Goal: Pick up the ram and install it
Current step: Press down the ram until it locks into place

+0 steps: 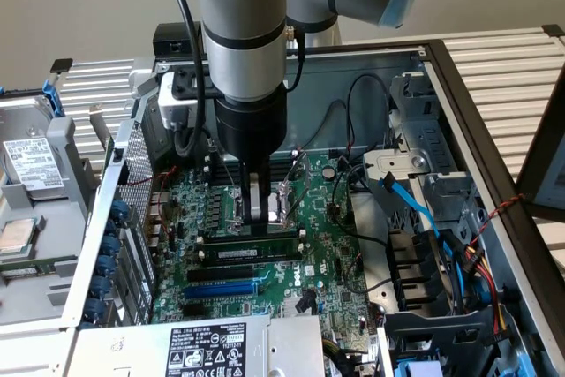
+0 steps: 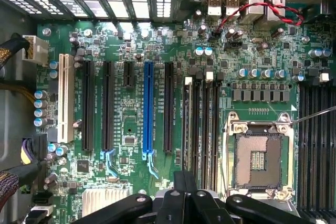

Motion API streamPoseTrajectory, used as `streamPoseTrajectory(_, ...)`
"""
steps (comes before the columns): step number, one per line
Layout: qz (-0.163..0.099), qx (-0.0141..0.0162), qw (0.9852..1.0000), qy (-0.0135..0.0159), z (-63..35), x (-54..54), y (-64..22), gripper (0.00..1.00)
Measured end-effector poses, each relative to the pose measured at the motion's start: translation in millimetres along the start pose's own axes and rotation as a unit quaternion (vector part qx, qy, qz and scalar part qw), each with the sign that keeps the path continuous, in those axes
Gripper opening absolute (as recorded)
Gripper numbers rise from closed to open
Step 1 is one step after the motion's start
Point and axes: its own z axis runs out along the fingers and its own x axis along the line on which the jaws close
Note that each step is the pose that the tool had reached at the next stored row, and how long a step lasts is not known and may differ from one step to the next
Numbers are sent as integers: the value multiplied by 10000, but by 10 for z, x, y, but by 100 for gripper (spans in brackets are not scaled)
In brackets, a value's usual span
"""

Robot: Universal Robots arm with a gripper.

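Observation:
The ram (image 1: 252, 253), a long thin green stick with a white label, stands in the memory slot beside the black expansion slots on the green motherboard (image 1: 327, 245). In the wrist view the ram (image 2: 188, 124) shows edge-on as a pale strip in that slot. My gripper (image 1: 260, 222) points straight down over the ram's middle with its black fingers shut together and nothing between them. In the wrist view the gripper (image 2: 184, 179) lines up with the ram's slot. Whether the fingertips touch the ram's top edge I cannot tell.
The blue slot (image 1: 221, 290) and black slots lie beside the ram. The open processor socket (image 2: 257, 158) is on the ram's other side. Blue and black cables (image 1: 415, 209) and drive cages crowd the exterior view's right. A power supply (image 1: 212, 346) sits in front, a hard drive (image 1: 31, 165) at left.

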Motion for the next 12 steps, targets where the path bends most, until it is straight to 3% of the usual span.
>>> streamPoseTrajectory(7, 2, -26, 10000, 1, -2, 0, 0, 10)
streamPoseTrajectory(12, 360, -14, 9994, -1, -2, 0, 0, 10)
